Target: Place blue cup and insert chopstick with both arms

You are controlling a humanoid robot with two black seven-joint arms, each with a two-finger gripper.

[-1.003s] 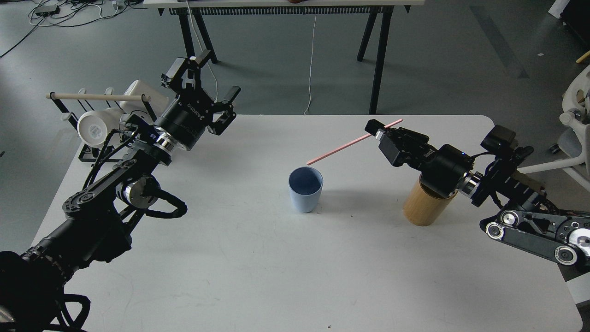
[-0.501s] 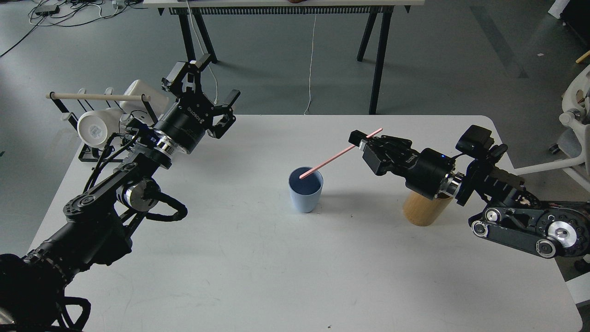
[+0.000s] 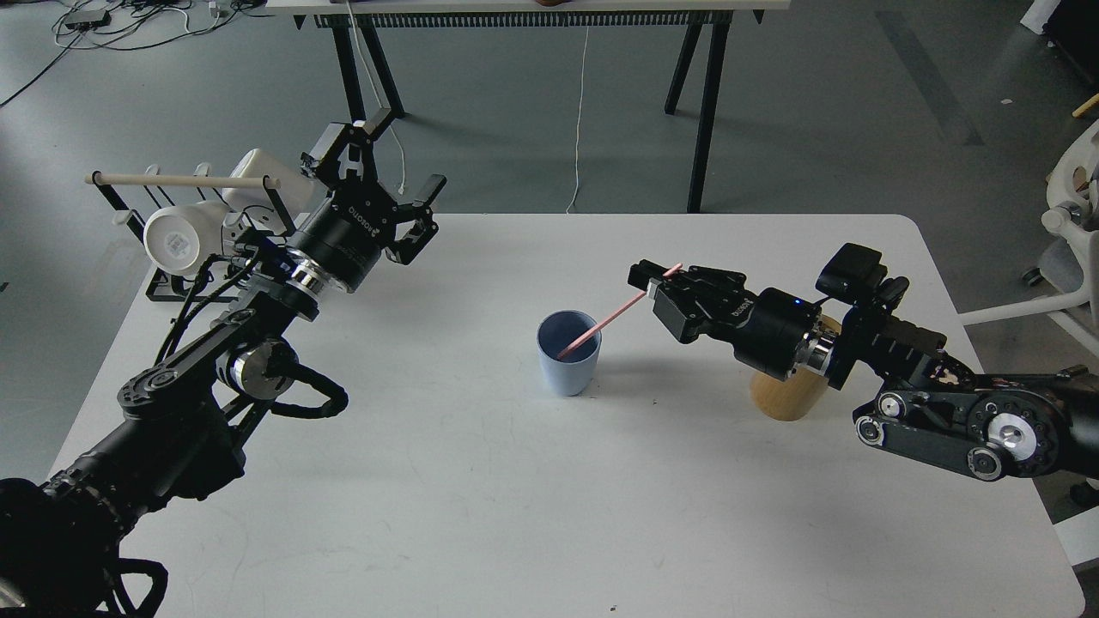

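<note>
The pale blue cup (image 3: 569, 355) stands upright near the middle of the white table (image 3: 515, 498). My right gripper (image 3: 650, 284) is shut on the upper end of the pink chopstick (image 3: 614, 318), just right of and above the cup. The stick slants down to the left and its lower tip is inside the cup's mouth. My left gripper (image 3: 391, 172) is open and empty, raised above the table's far left part, well away from the cup.
A tan wooden cylinder (image 3: 786, 393) stands on the table under my right arm. A black wire rack (image 3: 163, 275) with a pale wooden rod (image 3: 185, 180) and white mugs (image 3: 176, 240) sits at the far left edge. Trestle legs (image 3: 700, 103) stand beyond the table.
My right gripper has moved left and down with the pink chopstick; its tip went from above the cup to inside the mouth. My left gripper has hardly moved.
</note>
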